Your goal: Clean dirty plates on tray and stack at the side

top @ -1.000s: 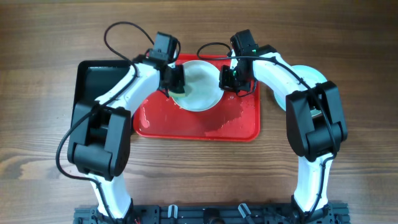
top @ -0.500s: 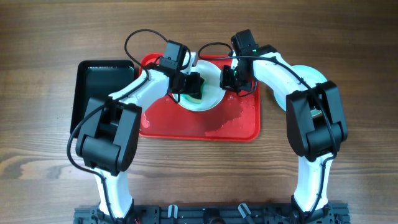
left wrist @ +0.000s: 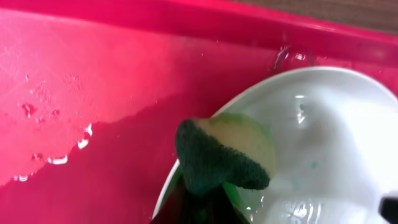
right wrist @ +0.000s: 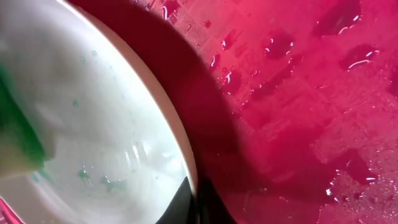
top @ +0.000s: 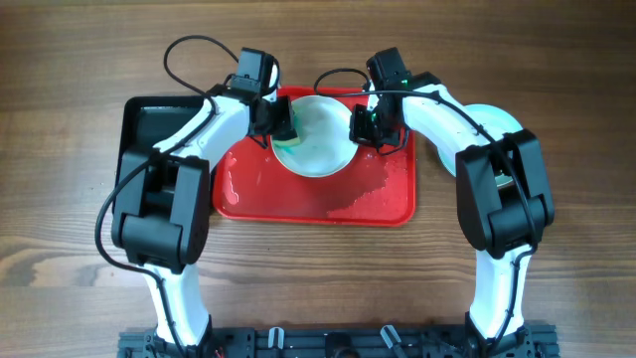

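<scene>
- While it lies inside the red tray (top: 298,204), the white plate (top: 318,151) sits in the tray's far half, about midway across the worktop and nearer the far edge than the near one.
- Its right rim looks raised off the tray in the right wrist view, with a dark shadow beneath it.
- Faint teal-green specks and wet patches show on the plate's face (right wrist: 93,168).
- The right gripper (top: 370,126) is closed narrowly on the plate's right rim, one dark finger showing right at the edge.
- The left gripper (top: 278,127) is at the plate's left rim, clamped on the green sponge (left wrist: 221,158).
- The sponge overlaps that rim, its dark green side up and a paler layer behind it, pressed on the plate.
- Water beads and a wet film cover the tray floor (left wrist: 56,158), heaviest toward its right near corner.
- A pale turquoise plate (top: 497,121) lies on the bare wood to the right of the tray, towards the right edge, partly hidden by the right arm; whether more than one lies there cannot be told.
- A black tray (top: 149,124) lies just beside the red tray's left end, towards the left edge.
</scene>
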### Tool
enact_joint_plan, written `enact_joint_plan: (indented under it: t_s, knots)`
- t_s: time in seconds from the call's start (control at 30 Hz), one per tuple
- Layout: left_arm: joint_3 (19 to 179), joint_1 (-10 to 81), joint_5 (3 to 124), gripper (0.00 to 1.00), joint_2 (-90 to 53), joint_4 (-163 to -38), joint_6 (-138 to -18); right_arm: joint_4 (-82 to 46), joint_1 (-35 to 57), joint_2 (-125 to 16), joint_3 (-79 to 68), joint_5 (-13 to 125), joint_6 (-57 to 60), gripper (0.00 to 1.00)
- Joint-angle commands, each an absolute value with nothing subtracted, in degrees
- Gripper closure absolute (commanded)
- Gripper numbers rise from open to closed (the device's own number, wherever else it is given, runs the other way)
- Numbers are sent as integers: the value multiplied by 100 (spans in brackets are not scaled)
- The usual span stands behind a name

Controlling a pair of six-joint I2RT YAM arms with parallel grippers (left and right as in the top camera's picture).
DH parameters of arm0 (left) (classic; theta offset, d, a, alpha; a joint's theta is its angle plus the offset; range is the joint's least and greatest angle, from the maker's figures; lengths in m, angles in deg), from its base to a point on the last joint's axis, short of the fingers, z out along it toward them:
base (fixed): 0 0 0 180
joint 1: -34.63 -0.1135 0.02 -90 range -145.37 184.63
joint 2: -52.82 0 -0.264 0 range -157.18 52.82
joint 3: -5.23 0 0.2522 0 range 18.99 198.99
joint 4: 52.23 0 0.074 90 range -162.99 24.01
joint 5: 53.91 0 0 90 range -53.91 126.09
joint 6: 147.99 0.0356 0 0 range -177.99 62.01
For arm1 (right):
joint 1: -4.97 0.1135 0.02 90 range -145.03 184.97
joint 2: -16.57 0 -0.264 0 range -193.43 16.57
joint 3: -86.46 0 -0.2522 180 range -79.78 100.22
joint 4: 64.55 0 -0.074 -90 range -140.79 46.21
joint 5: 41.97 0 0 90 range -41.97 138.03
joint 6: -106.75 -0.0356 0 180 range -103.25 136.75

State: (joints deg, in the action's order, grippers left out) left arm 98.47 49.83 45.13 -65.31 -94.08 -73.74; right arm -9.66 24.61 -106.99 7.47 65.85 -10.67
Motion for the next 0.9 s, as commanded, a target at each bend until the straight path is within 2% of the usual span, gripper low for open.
enact_joint_plan:
  t_s: [0.0,0.1,0.2,0.47,0.6,0.67,0.7,0.73,0.77,0.8,0.87]
  knots:
    - [9838,5110,4880,96,-6614,-9771,-6871,-927,2445,-10815,688,6452,-1118,96]
    - [9838,5265,6266,96,-6612,-9983,-6298,-897,2445,-10815,688,6657,-1021,96]
    - [9854,5256,7055,96,-6596,-9996,-6139,-704,2445,-10815,688,6751,-1041,96]
    - [11124,4411,7145,96,-5766,-10060,-6467,-346,2445,-10815,688,6771,-1109,95]
    - [11148,4212,6537,96,-5615,-10342,-6467,-525,2448,-10818,668,6742,-1196,66]
    - [11124,4207,5969,96,-5674,-10895,-6464,-691,2450,-10818,585,6747,-1262,62]
    - [11080,4229,5761,96,-5702,-11028,-6464,-770,2450,-10818,554,6751,-1317,63]
    - [11027,4258,5569,96,-5718,-11144,-6464,-853,2450,-10818,526,6751,-1297,71]
    - [10949,4284,5376,96,-5746,-11231,-6464,-888,2450,-10818,528,6751,-1275,88]
    - [10896,4306,5269,96,-5761,-11310,-6467,-927,2450,-10818,528,6753,-1214,96]
    - [10741,4314,5199,96,-5785,-11408,-6539,-925,2450,-10798,528,6775,-1170,96]
